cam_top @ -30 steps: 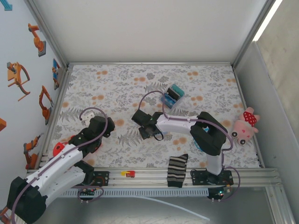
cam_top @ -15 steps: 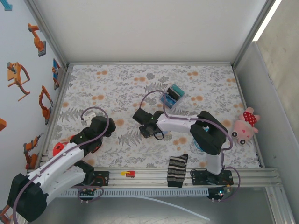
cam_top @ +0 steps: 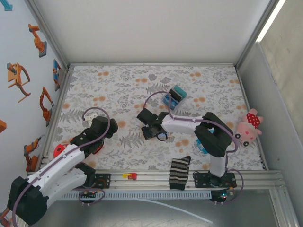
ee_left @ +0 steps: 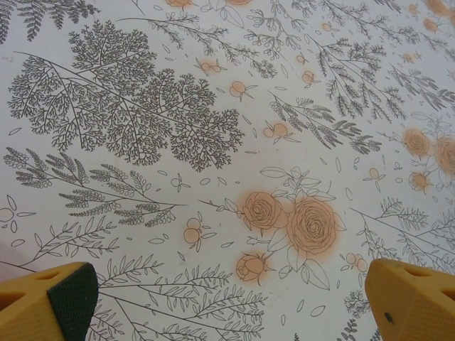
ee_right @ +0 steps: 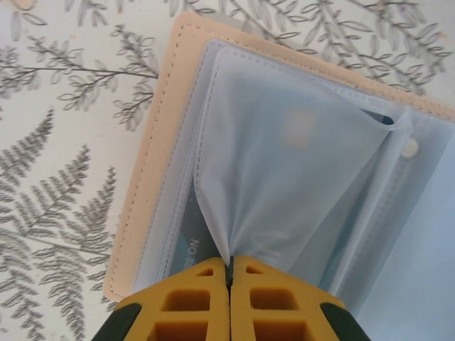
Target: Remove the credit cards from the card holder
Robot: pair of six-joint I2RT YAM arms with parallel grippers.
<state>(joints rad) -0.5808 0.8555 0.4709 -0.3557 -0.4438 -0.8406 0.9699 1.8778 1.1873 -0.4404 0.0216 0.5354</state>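
Observation:
The card holder [ee_right: 153, 163] lies open on the floral cloth, tan edge to the left, pale blue clear sleeves inside. My right gripper [ee_right: 229, 266] is shut on the top plastic sleeve [ee_right: 284, 163], pinching its lower corner into a fold and lifting it. A dark credit card [ee_right: 186, 249] with white lettering shows under the sleeves by the fingertips. From above, the right gripper [cam_top: 152, 127] sits near the table's middle and covers the holder. My left gripper [ee_left: 227, 305] is open over bare cloth, with nothing between its yellow fingertips [ee_left: 46, 302].
A blue, teal and black block [cam_top: 174, 97] stands just behind the right gripper. A striped sock [cam_top: 179, 171] drapes over the front rail, near a small red and yellow piece [cam_top: 130, 176]. A pink plush toy [cam_top: 248, 127] lies at the right edge and a red object [cam_top: 59, 150] at the left.
The right gripper's jaws have closed onto the sleeve, and the arm has shifted slightly to the right. The left arm has barely moved.

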